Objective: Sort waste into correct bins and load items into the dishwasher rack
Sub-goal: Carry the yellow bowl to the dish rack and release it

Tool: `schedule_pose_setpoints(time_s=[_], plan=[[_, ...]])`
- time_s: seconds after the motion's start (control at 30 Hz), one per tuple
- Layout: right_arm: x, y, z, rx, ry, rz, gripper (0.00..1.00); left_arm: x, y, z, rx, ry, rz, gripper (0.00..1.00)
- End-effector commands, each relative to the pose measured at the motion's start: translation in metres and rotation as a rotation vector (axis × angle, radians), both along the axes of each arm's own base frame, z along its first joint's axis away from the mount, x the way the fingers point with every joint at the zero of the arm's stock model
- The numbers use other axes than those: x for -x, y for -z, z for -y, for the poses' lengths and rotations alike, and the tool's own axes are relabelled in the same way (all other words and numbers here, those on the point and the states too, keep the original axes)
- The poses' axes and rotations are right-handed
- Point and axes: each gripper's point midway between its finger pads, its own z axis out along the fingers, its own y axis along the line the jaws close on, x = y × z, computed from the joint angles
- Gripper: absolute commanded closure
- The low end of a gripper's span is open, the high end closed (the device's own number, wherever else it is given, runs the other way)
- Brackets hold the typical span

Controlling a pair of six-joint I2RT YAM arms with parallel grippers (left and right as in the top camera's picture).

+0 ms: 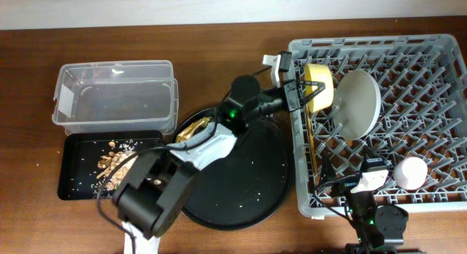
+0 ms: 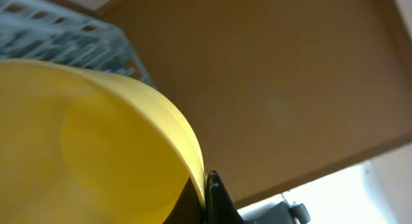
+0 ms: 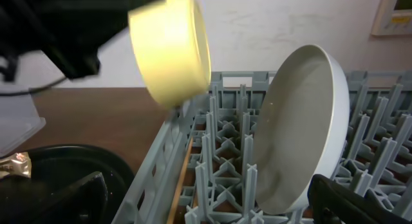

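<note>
yellow bowl (image 2: 84, 140), tipped on its side, pinched at the rim by the left gripper (image 1: 305, 90) over the dishwasher rack's (image 1: 430, 71) left edge.
white plate (image 3: 302, 127) stands on edge among the pegs just beside it; the right gripper (image 1: 371, 175), fingers spread apart, sits at the rack's near side.

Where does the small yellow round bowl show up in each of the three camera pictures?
Overhead: the small yellow round bowl hangs over the big grey plastic rack's upper-left corner.
Left wrist: it fills the lower left.
Right wrist: upper left, tilted.
Shared landmark: the rack, top left for the left wrist, lower half for the right wrist.
</note>
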Motion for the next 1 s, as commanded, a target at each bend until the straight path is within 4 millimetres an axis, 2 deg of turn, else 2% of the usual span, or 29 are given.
schedule_pose_setpoints(time_s=[0.0, 0.07, 0.1, 0.13, 0.17, 0.27, 0.43, 0.53, 0.6, 0.67, 0.7, 0.77, 0.83, 0.9, 0.97], plan=[[0.0, 0.003, 0.001, -0.001, 0.002, -0.003, 0.02, -0.012, 0.036, 0.004, -0.029, -0.019, -0.081, 0.97], [0.0, 0.003, 0.001, -0.001, 0.002, -0.003, 0.02, -0.01, 0.05, 0.006, -0.046, 0.0, -0.104, 0.94], [0.0, 0.003, 0.001, -0.001, 0.002, -0.003, 0.02, -0.009, 0.05, 0.007, -0.046, 0.01, -0.107, 0.87], [0.0, 0.003, 0.001, -0.001, 0.002, -0.003, 0.02, -0.009, 0.05, 0.007, -0.044, 0.01, -0.105, 0.67], [0.0, 0.003, 0.001, -0.001, 0.002, -0.003, 0.02, -0.009, 0.05, 0.007, -0.045, 0.009, -0.106, 0.02], [0.0, 0.003, 0.001, -0.001, 0.002, -0.003, 0.02, -0.011, 0.049, 0.002, -0.044, 0.022, -0.107, 0.01], [0.0, 0.003, 0.001, -0.001, 0.002, -0.003, 0.02, -0.024, 0.045, -0.041, -0.043, 0.118, -0.107, 0.01], [0.0, 0.003, 0.001, -0.001, 0.002, -0.003, 0.02, -0.029, 0.067, -0.061, -0.102, 0.14, -0.24, 0.01], [0.0, 0.003, 0.001, -0.001, 0.002, -0.003, 0.02, -0.026, 0.068, -0.074, -0.148, 0.152, -0.273, 0.01], [0.0, 0.003, 0.001, -0.001, 0.002, -0.003, 0.02, -0.024, 0.074, -0.096, -0.31, 0.04, -0.301, 0.01], [0.0, 0.003, 0.001, -0.001, 0.002, -0.003, 0.02, -0.02, 0.078, -0.126, -0.504, -0.113, -0.295, 0.01], [0.0, 0.003, 0.001, -0.001, 0.002, -0.003, 0.02, -0.01, 0.066, -0.171, -0.722, -0.289, -0.254, 0.01], [0.0, 0.003, 0.001, -0.001, 0.001, -0.003, 0.02, 0.026, 0.044, -0.235, -1.004, -0.425, -0.17, 0.01], [0.0, 0.003, 0.001, -0.001, 0.001, -0.003, 0.02, 0.059, 0.055, -0.292, -1.264, -0.507, -0.236, 0.01], [0.0, 0.003, 0.001, -0.001, 0.001, -0.003, 0.02, 0.094, 0.081, -0.333, -1.497, -0.496, -0.348, 0.01]])
